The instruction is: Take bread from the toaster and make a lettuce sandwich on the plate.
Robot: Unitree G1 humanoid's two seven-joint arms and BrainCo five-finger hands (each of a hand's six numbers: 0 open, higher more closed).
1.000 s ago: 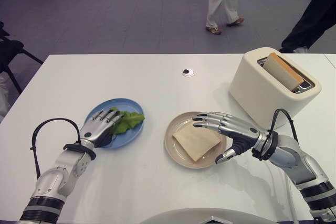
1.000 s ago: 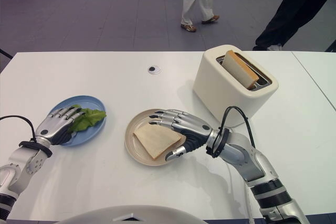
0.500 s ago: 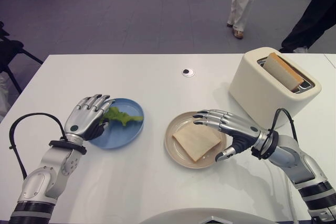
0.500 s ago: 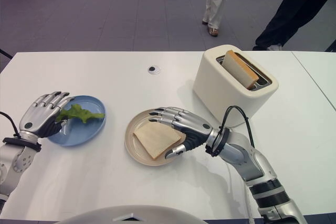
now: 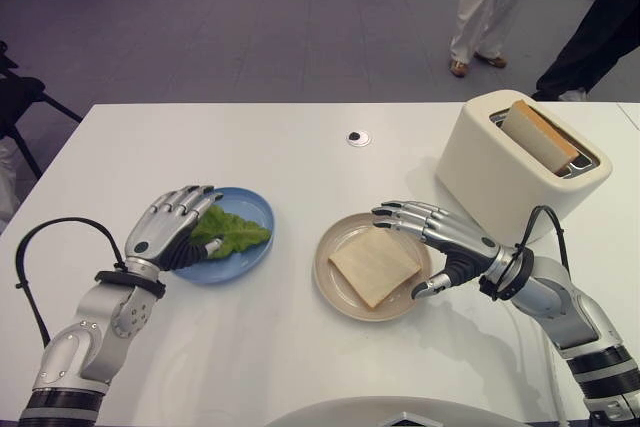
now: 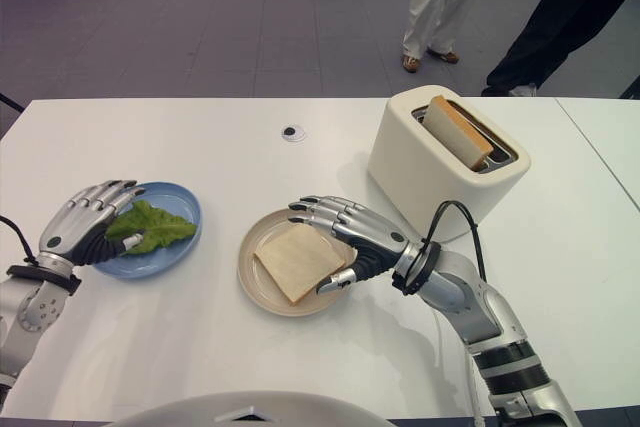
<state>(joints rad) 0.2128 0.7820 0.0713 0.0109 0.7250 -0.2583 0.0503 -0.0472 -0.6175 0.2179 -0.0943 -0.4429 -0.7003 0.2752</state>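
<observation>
Bread slice (image 5: 373,265) lies flat on tan plate (image 5: 329,278), mid-table. Right hand (image 5: 440,242) hovers over the plate's right rim, fingers spread, holding nothing. Second slice (image 5: 538,137) stands in white toaster (image 5: 500,175), far right. Left hand (image 5: 168,235) hovers open by lettuce leaf's left end over blue plate (image 5: 252,207).

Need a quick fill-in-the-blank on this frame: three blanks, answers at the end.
The left hand is open by the ____ at the blue plate.
The right hand is open beside the beige plate, which carries one slice of ____.
A second slice stands in the ____.
Missing: lettuce; bread; toaster.
</observation>
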